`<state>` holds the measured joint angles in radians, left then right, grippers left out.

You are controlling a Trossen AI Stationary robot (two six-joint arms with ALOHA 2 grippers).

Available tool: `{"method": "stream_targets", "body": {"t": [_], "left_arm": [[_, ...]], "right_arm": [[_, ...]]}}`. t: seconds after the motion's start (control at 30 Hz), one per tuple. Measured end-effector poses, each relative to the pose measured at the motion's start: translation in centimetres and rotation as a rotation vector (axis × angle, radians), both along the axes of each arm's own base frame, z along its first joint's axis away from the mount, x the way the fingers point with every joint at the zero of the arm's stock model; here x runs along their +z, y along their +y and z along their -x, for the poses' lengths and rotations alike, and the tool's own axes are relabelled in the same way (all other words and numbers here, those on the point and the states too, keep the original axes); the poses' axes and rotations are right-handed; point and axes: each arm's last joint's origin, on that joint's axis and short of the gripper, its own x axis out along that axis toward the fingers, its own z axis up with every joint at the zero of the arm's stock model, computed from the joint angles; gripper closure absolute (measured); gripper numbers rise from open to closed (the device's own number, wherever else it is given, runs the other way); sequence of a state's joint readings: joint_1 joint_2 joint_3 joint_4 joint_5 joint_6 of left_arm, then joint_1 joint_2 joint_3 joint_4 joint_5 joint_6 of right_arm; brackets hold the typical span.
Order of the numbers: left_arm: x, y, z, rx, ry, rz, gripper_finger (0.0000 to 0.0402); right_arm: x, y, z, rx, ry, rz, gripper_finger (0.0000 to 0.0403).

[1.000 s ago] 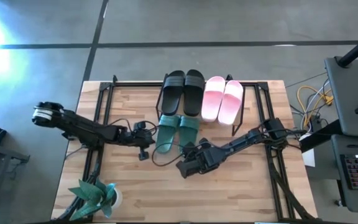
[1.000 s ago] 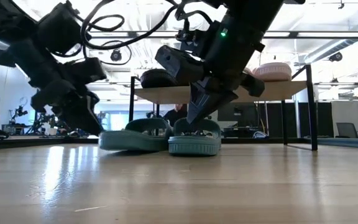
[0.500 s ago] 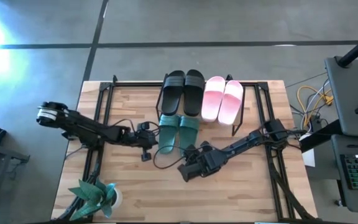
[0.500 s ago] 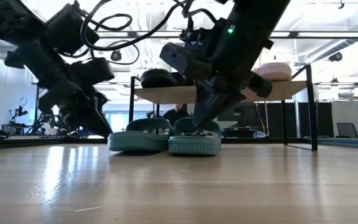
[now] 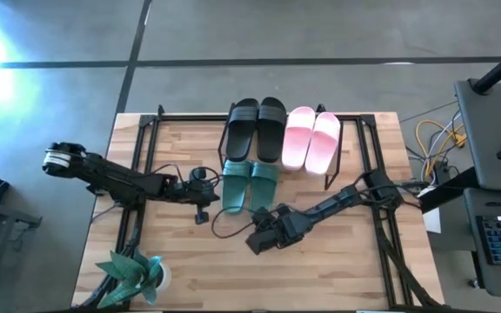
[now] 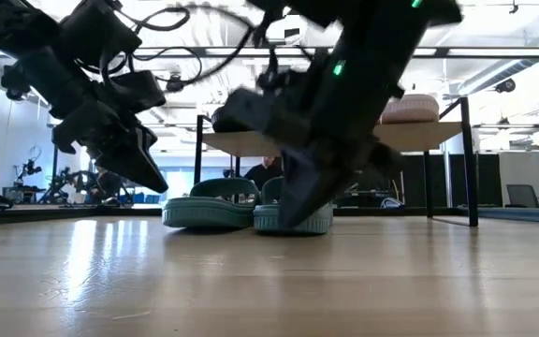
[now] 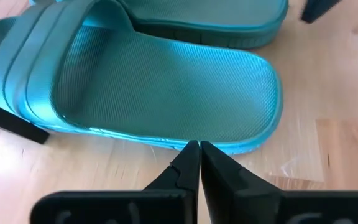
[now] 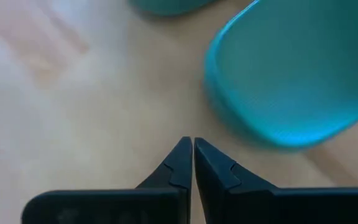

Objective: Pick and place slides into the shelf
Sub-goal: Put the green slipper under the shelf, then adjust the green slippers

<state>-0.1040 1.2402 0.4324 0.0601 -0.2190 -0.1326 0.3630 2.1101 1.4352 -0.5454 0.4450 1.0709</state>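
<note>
A teal-green pair of slides lies flat on the table in front of the shelf (image 6: 429, 139): the left one (image 5: 233, 184) and the right one (image 5: 264, 178). A black pair (image 5: 257, 126) and a pink pair (image 5: 311, 137) rest on the shelf's plank. My left gripper (image 7: 194, 148) is shut, its tips at the left teal slide's (image 7: 166, 81) outer long side. My right gripper (image 8: 188, 144) is shut and points steeply down at bare wood just off the right teal slide's heel (image 8: 291, 81), touching nothing I can see. My left gripper's shut fingertips (image 7: 190, 152) stand at the outer side edge of the left teal slide (image 7: 216, 144), near its heel end. They come slanting down from the table's left. I cannot tell whether they touch it. The slide lies flat on the table.
A teal potted plant (image 5: 133, 274) stands at the near left corner. Loose black cables (image 5: 224, 222) lie between the two grippers. The shelf's thin black legs (image 6: 471, 168) stand beside the teal pair. Bare wood stretches toward the table's near edge.
My right gripper has sunk toward the table in front of the right teal slide and tipped steeper. My left gripper went toward the right against the left teal slide, then rose a little. That slide's outer side slid slightly toward its mate.
</note>
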Motion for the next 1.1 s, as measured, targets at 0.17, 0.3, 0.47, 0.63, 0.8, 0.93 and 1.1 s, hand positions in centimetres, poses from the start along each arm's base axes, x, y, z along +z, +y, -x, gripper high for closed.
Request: {"method": "stream_targets", "body": {"t": [0.17, 0.3, 0.47, 0.63, 0.8, 0.93, 1.1], "left_arm": [[-0.1, 0.0, 0.0, -0.002, 0.004, 0.001, 0.0402], [0.0, 0.0, 0.0, -0.002, 0.003, 0.002, 0.0402], [-0.1, 0.0, 0.0, 0.006, 0.001, 0.013, 0.0402], [-0.1, -0.2, 0.0, -0.009, 0.003, 0.071, 0.0402], [0.8, -2.4, -0.1, -0.132, -0.042, 0.188, 0.0402], [0.8, -4.2, -0.3, -0.175, -0.083, 0.188, 0.0402], [-1.1, -4.6, -0.8, -0.123, -0.024, 0.137, 0.0402]], "right_arm": [[-0.9, -1.7, -0.6, 0.007, 0.036, 0.028, 0.0392], [-1.1, -3.0, -1.1, 0.005, 0.051, 0.045, 0.0392], [-1.2, -4.7, -1.4, -0.009, 0.060, 0.084, 0.0392], [-1.0, -5.1, -1.5, -0.011, 0.065, 0.085, 0.0392], [0.0, -3.7, -1.0, 0.015, 0.040, 0.066, 0.0392], [0.1, -2.6, -0.7, 0.025, 0.035, 0.053, 0.0392], [0.1, -2.4, -0.6, 0.001, 0.025, 0.045, 0.0392]]}}
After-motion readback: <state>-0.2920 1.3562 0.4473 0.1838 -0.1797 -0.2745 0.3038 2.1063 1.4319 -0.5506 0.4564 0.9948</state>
